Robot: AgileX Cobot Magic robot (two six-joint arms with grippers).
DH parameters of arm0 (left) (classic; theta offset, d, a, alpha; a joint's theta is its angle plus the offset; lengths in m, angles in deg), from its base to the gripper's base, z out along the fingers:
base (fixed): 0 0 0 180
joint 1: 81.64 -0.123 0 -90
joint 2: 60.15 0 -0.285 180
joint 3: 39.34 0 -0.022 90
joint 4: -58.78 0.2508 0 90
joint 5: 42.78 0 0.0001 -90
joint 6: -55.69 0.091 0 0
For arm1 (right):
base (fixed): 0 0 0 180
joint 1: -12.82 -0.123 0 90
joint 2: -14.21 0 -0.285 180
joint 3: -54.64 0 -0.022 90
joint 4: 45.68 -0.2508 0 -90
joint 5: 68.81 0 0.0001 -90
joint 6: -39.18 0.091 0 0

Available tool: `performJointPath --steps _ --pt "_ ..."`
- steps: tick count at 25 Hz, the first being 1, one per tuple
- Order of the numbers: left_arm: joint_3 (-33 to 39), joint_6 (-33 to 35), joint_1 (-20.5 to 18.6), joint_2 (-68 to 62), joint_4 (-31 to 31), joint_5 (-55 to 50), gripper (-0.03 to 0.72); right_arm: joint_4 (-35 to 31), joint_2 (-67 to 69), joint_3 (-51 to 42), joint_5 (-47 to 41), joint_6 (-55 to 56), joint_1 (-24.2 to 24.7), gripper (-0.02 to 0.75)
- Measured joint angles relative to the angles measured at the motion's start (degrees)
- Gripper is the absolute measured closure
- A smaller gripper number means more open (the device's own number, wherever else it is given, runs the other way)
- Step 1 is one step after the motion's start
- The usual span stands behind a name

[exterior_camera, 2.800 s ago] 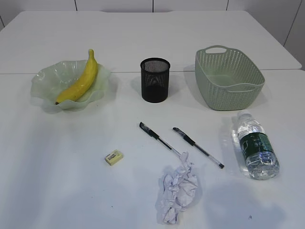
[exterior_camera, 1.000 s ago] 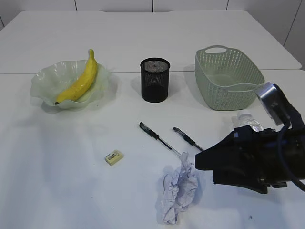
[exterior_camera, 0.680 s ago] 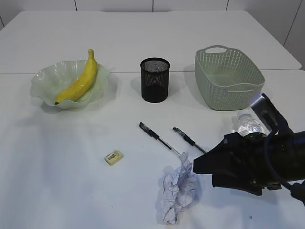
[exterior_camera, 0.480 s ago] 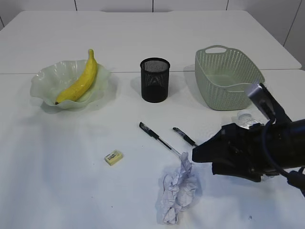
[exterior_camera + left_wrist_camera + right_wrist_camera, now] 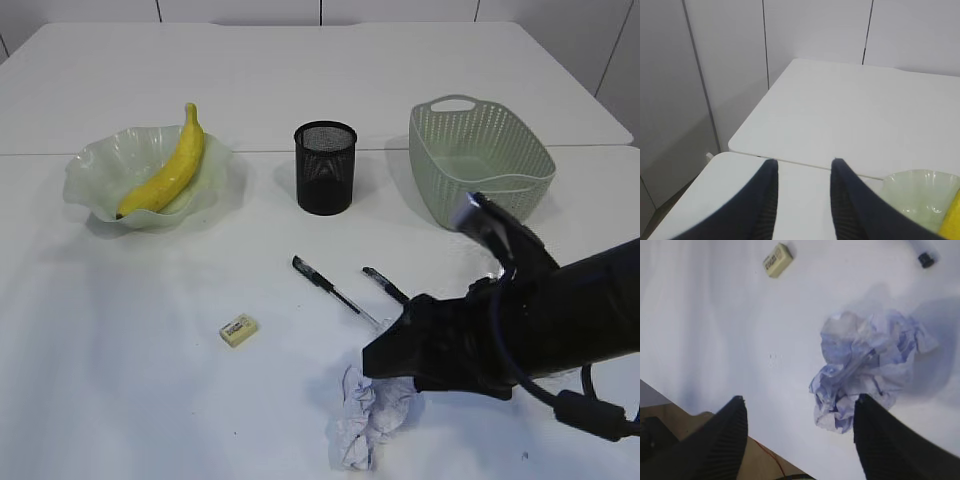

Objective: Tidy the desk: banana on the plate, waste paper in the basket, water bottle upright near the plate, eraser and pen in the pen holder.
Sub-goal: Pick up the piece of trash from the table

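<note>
Crumpled waste paper (image 5: 872, 365) just ahead of spread right claw (image 5: 797, 432), seemingly untouched

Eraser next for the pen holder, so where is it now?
In the exterior view the eraser lies left of centre, left of the two pens and the crumpled paper.

The right arm (image 5: 520, 335) hides the water bottle, one pen's (image 5: 386, 284) lower half and the waste paper's (image 5: 370, 415) top.
</note>
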Motion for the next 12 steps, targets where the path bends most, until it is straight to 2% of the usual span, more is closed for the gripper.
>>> performJointPath --steps 7,12 --pt "0.0 0.0 0.0 0.0 0.6 0.0 0.445 5.7 4.3 4.1 1.4 3.0 -3.1 0.237" --pt "0.0 0.0 0.0 0.0 2.5 -0.1 0.445 15.4 6.6 9.6 1.4 9.1 -3.5 0.237"
